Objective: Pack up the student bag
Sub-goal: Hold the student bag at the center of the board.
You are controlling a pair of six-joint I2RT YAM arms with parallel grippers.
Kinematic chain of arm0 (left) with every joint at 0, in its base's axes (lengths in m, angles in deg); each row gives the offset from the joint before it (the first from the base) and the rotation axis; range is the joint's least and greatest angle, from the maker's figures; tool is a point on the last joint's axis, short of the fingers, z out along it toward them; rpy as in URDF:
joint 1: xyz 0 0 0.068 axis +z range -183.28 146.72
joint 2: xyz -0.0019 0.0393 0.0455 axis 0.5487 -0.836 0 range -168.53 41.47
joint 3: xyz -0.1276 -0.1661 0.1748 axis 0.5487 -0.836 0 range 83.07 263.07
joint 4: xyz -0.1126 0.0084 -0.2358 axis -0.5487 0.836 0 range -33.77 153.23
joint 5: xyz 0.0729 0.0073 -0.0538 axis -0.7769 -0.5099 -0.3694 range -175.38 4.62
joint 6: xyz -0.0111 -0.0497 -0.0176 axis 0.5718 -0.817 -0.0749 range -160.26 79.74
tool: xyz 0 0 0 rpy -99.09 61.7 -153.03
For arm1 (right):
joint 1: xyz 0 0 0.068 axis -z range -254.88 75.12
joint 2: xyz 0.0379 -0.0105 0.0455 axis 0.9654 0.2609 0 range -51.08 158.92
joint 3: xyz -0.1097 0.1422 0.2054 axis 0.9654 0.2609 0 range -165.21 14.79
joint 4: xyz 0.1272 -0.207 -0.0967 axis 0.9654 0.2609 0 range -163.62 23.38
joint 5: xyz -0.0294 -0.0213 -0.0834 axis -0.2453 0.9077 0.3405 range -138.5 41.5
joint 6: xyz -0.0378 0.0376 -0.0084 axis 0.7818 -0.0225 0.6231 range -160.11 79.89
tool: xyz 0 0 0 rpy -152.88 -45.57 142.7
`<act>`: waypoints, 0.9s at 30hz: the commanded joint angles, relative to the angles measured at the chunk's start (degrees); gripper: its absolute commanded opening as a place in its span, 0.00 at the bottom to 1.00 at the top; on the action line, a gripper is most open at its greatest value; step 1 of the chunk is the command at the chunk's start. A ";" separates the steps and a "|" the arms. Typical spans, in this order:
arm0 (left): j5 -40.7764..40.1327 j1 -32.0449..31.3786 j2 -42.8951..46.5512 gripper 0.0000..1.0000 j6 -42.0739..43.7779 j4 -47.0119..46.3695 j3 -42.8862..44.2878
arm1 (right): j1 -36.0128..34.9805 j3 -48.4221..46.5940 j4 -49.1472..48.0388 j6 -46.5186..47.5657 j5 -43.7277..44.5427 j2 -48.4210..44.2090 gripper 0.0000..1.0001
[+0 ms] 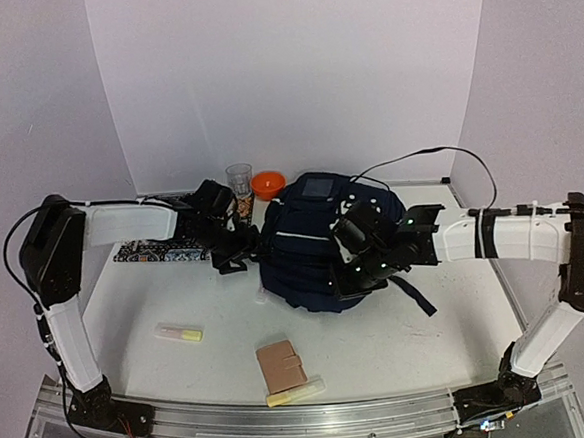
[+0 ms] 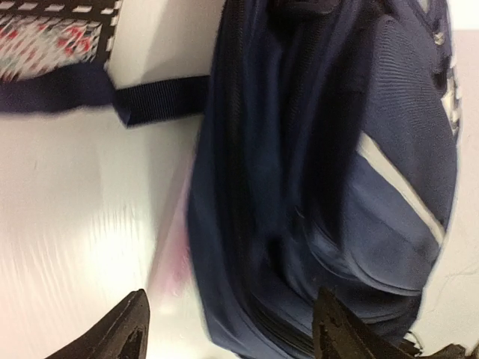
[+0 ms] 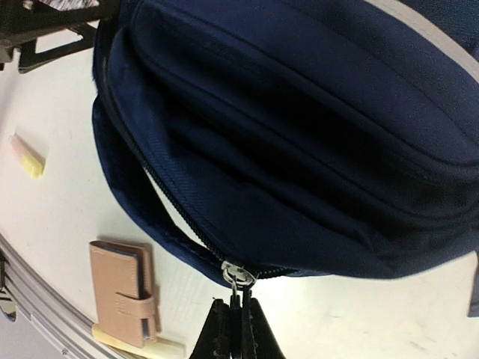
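- The large navy-blue fabric student bag (image 1: 319, 242) lies in the middle of the white desk (image 1: 431, 340), between the two arms
- The right gripper (image 3: 238, 318) has its jaws pinched narrow on the small silver metal zipper pull (image 3: 238, 273) at the bag's lower edge; how far the zip is parted I cannot tell
- The left gripper (image 2: 228, 336) has its jaws spread wide, one finger over the desk and one over the bag, the bag's edge between them, and grips nothing
- The step in hand looks to be opening the zip: the pull should follow the curve of the track rather than tug outward, low and steady, or the tab may slip free
- The soft bag will likely drag along with the pull, so the left jaws would do well to pinch the fabric and brace it first
- A pink leather-look folding wallet (image 1: 282, 365), a pale yellow highlighter pen (image 1: 296, 392) just beside it, and a pink-and-yellow highlighter pen (image 1: 180, 334) lie on the desk, not yet packed
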 commanded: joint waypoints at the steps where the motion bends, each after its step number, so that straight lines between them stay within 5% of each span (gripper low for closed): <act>1: -6.87 -4.44 11.98 0.78 -12.58 -7.44 -7.61 | -3.13 -5.23 -0.17 -1.63 -3.06 3.08 0.00; 7: -8.87 -8.99 19.04 0.86 -24.23 -15.02 -15.83 | -4.54 -8.47 -1.58 -0.26 -5.16 6.62 0.00; 17: -7.21 -14.80 11.78 0.79 -29.55 -22.72 -16.93 | -5.44 -13.42 -2.19 2.43 -6.01 9.62 0.00; 21: -6.13 -15.18 8.57 0.60 -29.04 -25.19 -15.30 | -5.46 -13.46 -2.18 3.32 -6.12 9.34 0.00; 25: -6.09 -15.25 7.73 0.16 -28.59 -25.64 -15.51 | -5.41 -12.84 -0.94 4.37 -3.93 8.35 0.00; 27: -6.97 -15.23 9.01 0.01 -28.16 -25.56 -16.54 | -5.35 -12.35 2.00 5.20 -0.17 7.36 0.00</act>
